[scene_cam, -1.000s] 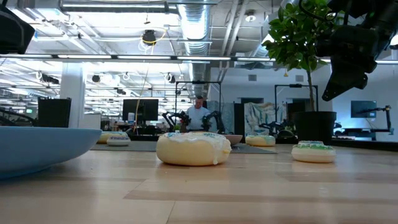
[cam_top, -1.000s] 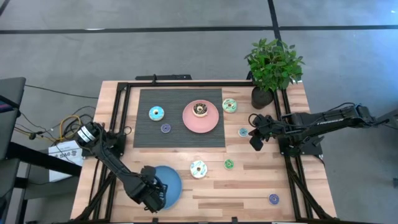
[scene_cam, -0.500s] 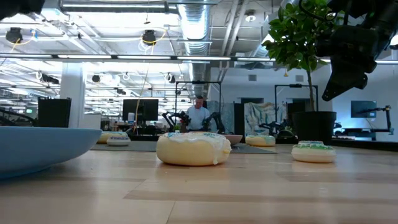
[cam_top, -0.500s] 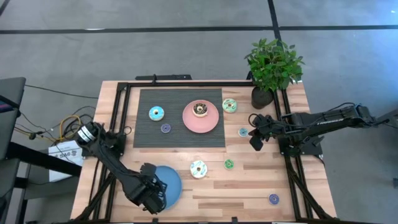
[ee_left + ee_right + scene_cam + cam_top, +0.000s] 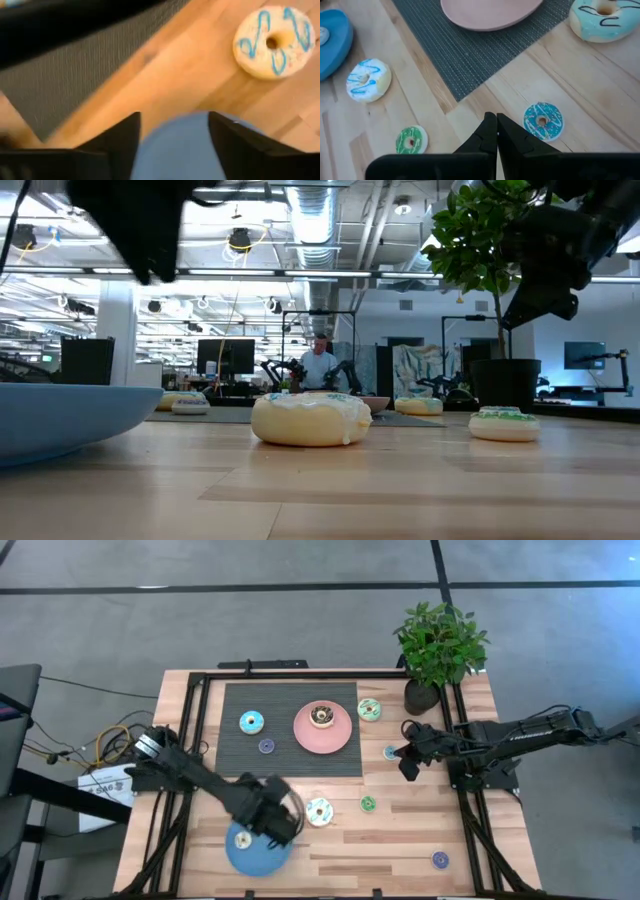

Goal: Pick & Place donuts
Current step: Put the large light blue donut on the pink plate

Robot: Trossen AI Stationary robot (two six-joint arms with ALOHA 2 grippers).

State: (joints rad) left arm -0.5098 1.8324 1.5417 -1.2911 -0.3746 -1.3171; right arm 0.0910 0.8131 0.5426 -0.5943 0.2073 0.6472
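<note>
High view: left gripper [image 5: 283, 821] hovers between blue plate [image 5: 262, 856] and cream donut [image 5: 319, 811].

Left wrist view: fingers [image 5: 120, 137] spread, empty. Centre over the donut before descending.

Right wrist view: right gripper [image 5: 495, 129] closed, empty, beside a teal donut [image 5: 543, 120].

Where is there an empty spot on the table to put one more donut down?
Bare wood lies between the round blue plate and the small purple donut near the front edge. The dark ribbed mat is crowded: round pink plate, two donuts.
</note>
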